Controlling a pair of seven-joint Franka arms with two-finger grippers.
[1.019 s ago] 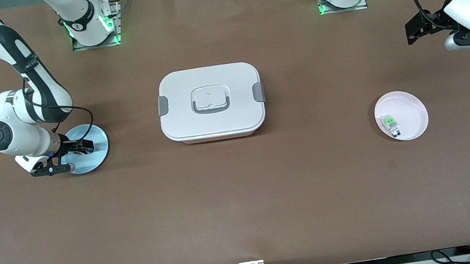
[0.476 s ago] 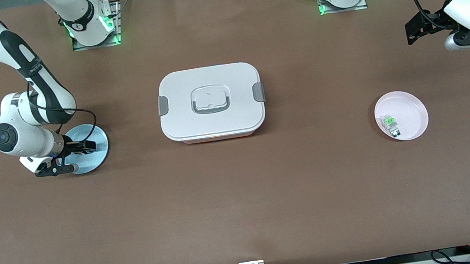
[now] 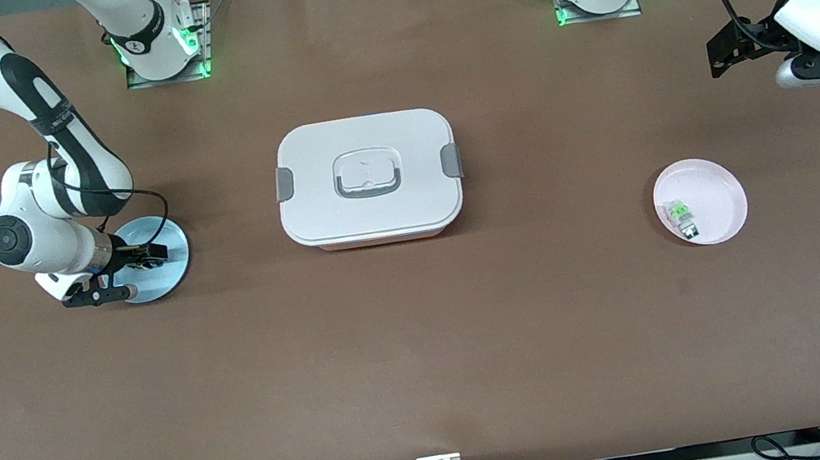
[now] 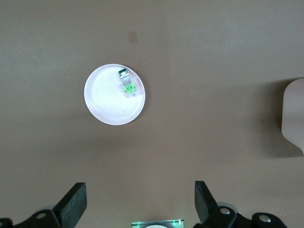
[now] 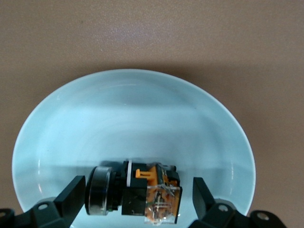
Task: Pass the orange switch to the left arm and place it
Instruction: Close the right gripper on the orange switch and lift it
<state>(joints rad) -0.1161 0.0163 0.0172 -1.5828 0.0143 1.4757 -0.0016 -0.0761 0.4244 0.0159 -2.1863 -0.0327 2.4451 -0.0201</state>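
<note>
Front view: the right gripper (image 3: pixel 146 255) had dropped lower over the blue plate (image 3: pixel 172 274) at the right arm's end of the surface (image 3: pixel 429 343), its arm shifted slightly since a second before; the white box (image 3: pixel 368 179) sat mid-surface, unmoved. The left gripper (image 3: pixel 722 53) waited unchanged above the surface's other end, the pink plate (image 3: pixel 717 199) with its clear-and-green component (image 3: pixel 681 216) nearer the camera.

Left wrist view: its fingers (image 4: pixel 76 204) stood wide, holding nothing.

Right wrist view: fingers (image 5: pixel 71 192) spread wide either side of the orange switch (image 5: pixel 137 194), which lay on the blue plate, not yet gripped
</note>
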